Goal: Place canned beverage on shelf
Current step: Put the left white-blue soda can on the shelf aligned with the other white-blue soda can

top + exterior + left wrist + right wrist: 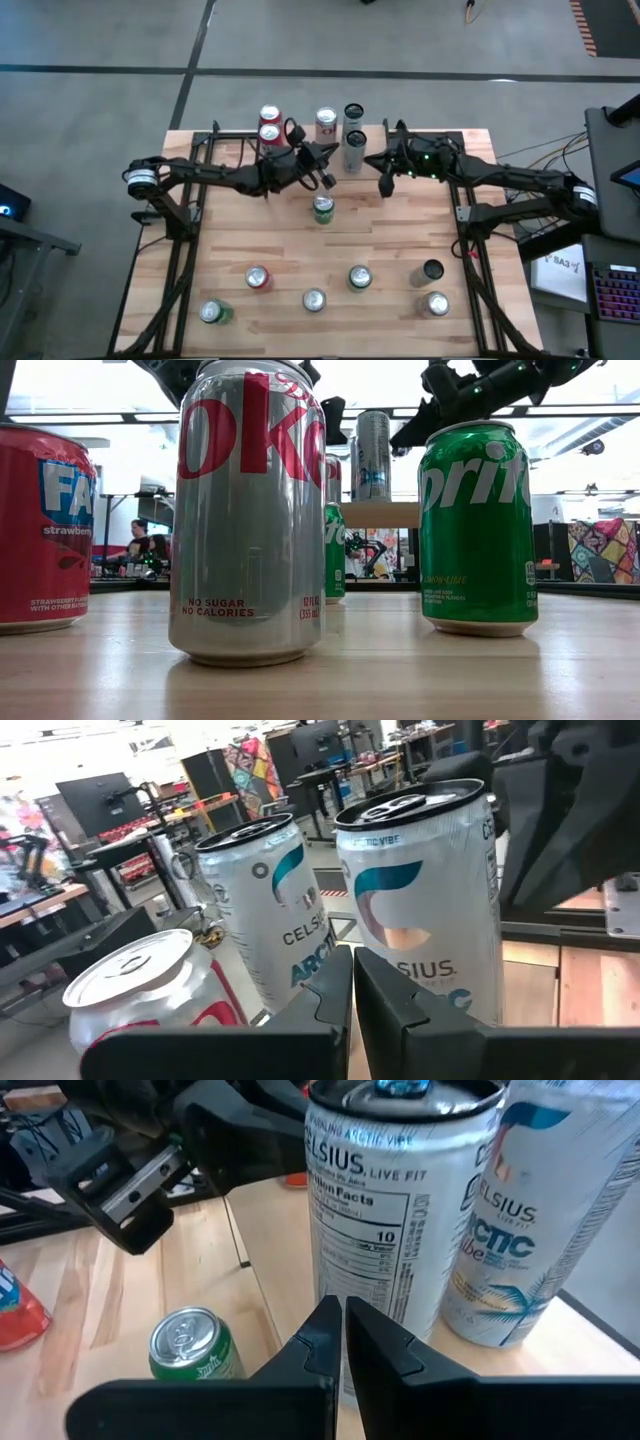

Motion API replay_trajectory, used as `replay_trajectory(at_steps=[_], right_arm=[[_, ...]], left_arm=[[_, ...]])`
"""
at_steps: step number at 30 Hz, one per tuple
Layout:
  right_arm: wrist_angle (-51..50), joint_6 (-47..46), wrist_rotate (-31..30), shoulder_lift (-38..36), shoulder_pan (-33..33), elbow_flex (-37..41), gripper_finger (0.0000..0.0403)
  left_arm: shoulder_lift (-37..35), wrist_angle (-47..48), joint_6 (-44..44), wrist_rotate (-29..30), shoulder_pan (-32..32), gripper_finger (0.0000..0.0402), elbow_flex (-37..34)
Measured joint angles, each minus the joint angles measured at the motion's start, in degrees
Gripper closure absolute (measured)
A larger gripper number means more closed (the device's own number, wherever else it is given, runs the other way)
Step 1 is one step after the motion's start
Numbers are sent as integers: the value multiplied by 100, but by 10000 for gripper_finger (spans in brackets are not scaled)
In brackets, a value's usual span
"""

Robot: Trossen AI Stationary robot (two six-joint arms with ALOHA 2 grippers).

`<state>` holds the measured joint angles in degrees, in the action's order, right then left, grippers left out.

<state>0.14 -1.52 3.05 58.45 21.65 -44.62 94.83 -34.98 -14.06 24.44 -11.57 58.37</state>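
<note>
- Nearest the low camera: silver Diet Coke can (248, 510), upright on the wooden table (400, 670), with a red Fanta strawberry can (45, 530) to one side and a green Sprite can (477, 525) to the other.
- Behind those, in the low view: another green can (334, 550) farther back, and the light-wood shelf (380, 514) raised above the tabletop.
- On the shelf: 2 tall silver Celsius cans (354, 135), upright, just beside each other near the far edge of the table; a red-and-silver can (326, 124) next to them; 2 red cans (270, 125) farther along toward the left arm.
- Left gripper (326, 180): fingers (330, 1005) pressed together, holding nothing, hovering near the shelf's front edge, pointed at the Celsius cans.
- Right gripper (384, 186): fingers (345, 1340) also closed on nothing, just in front of the nearer Celsius can (395, 1210), on the opposite side from the left gripper.
- Between and slightly forward of the 2 grippers: green Sprite can (322, 208) standing on the tabletop, apart from both.
- Near edge of the table in the high view: 6 more cans, among them a green can (214, 312), a red one (258, 277), a silver one (314, 299), a green one (359, 277), a dark one (428, 271) and a silver one (436, 303), all upright and well apart.
- Room beyond the table: a seated person (138, 538) at a desk.
</note>
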Motion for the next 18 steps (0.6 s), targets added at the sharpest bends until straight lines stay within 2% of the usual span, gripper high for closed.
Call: replay_trajectory(at_steps=[5, 18], right_arm=[[41, 6, -4, 126, 2, 0, 390], [20, 23, -20, 128, 2, 0, 390]], left_arm=[[76, -116, 36, -251, -24, 402, 0], [264, -356, 72, -263, -44, 402, 2]])
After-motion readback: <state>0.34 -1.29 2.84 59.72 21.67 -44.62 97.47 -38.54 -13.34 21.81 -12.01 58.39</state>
